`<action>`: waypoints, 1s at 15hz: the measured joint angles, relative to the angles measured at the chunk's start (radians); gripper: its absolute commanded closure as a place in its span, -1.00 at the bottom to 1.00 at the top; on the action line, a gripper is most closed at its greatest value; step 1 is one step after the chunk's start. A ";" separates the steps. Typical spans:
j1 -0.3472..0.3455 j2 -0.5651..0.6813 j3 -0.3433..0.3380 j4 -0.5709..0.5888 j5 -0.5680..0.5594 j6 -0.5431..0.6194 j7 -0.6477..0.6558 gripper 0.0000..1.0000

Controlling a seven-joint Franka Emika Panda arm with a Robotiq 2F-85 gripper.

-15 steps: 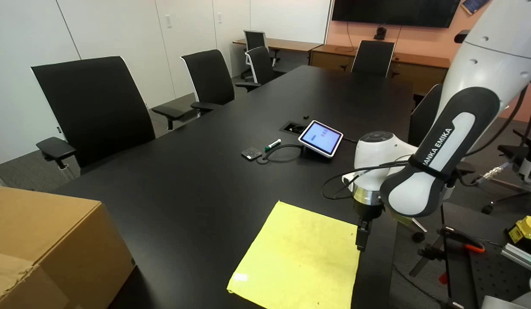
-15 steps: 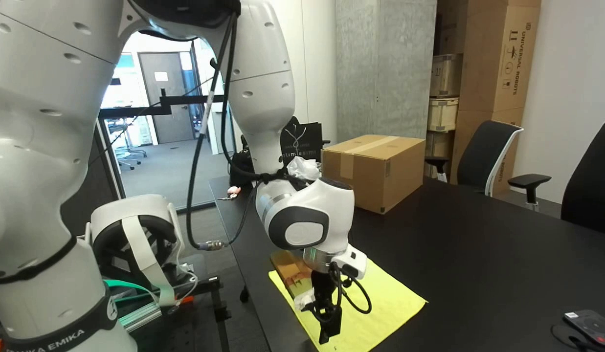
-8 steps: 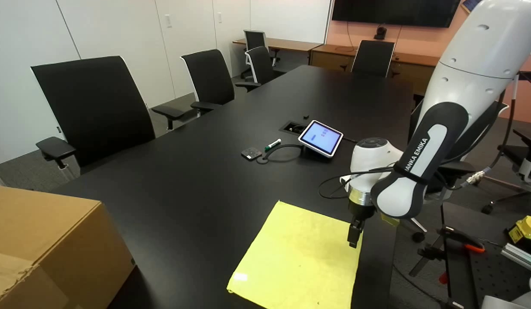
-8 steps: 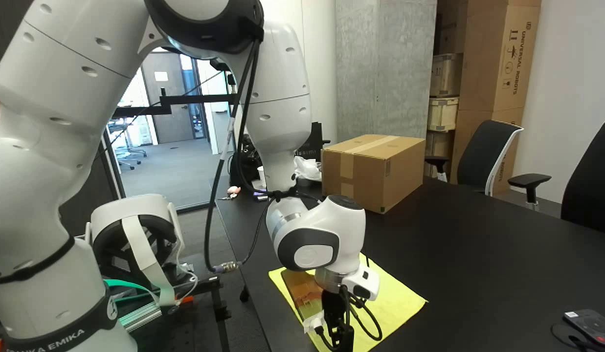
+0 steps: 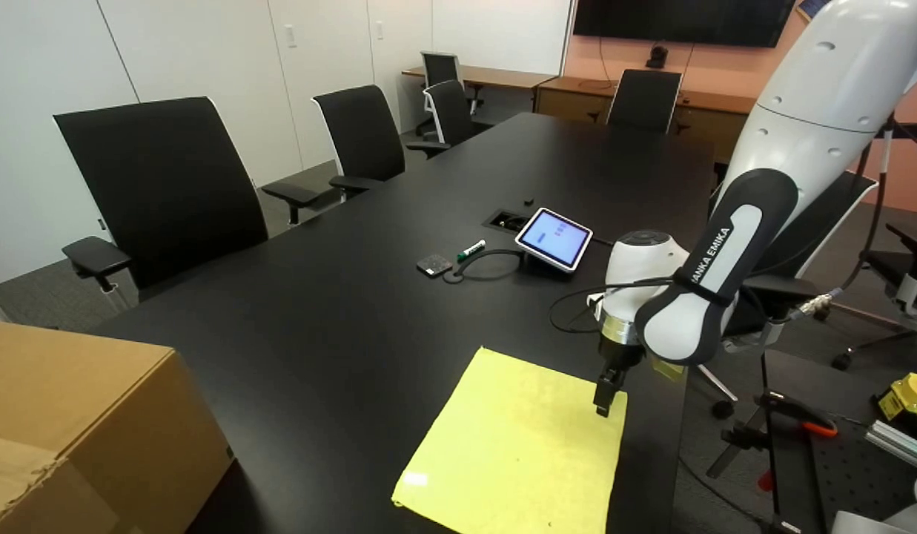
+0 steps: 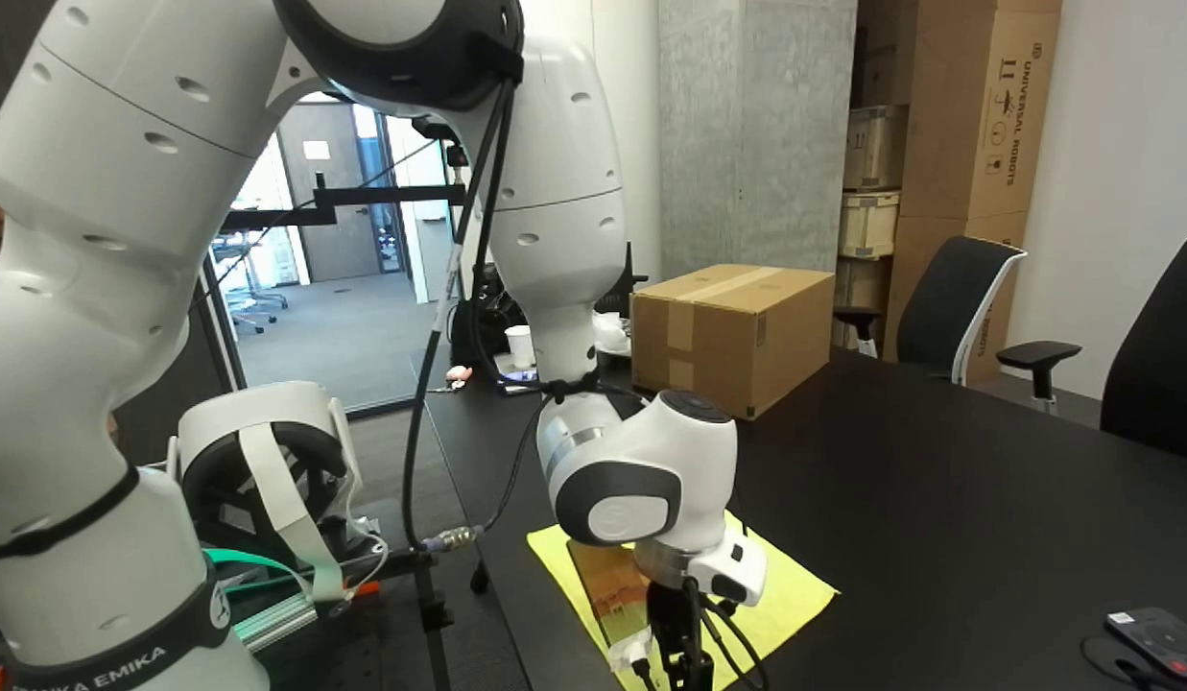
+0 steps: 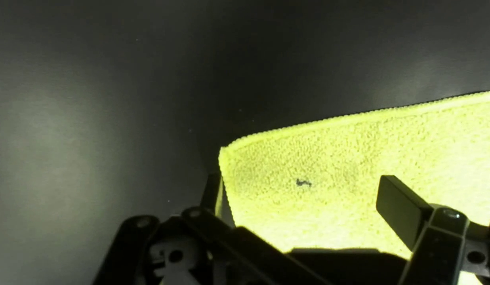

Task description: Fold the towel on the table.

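Observation:
The yellow towel [image 5: 514,452] lies flat and spread out on the glossy black table [image 5: 339,334]. It also shows in an exterior view [image 6: 790,585], partly hidden behind the arm. My gripper [image 5: 605,408] hangs over the towel near its corner by the table's side edge. In the wrist view the gripper [image 7: 300,190] is open, its fingers wide apart. That towel corner [image 7: 260,158], with a small dark mark nearby, shows between the fingers. The left finger is just outside the towel's edge and the right finger is over the cloth. Nothing is held. Contact with the cloth cannot be told.
A cardboard box [image 5: 95,430] stands on the table, also in an exterior view [image 6: 732,336]. A tablet [image 5: 554,239], a marker [image 5: 471,250] and a small black device [image 5: 434,265] with a cable lie farther along. Black chairs [image 5: 161,185] line the table. A tool cart [image 5: 836,445] stands beside it.
My gripper has moved sideways over the towel, leftward and slightly up in an exterior view, exposing the towel corner it covered before. The towel has not moved.

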 measured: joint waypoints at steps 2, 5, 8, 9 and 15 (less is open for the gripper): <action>-0.018 0.013 0.011 0.002 0.000 0.000 -0.018 -1.00; -0.038 0.037 0.022 0.005 0.000 0.000 -0.044 -1.00; -0.042 0.047 0.022 0.012 0.000 0.000 -0.057 -0.58; -0.042 0.047 0.022 0.013 0.000 0.000 -0.059 -0.33; -0.037 0.047 0.027 0.024 -0.001 -0.002 -0.060 0.30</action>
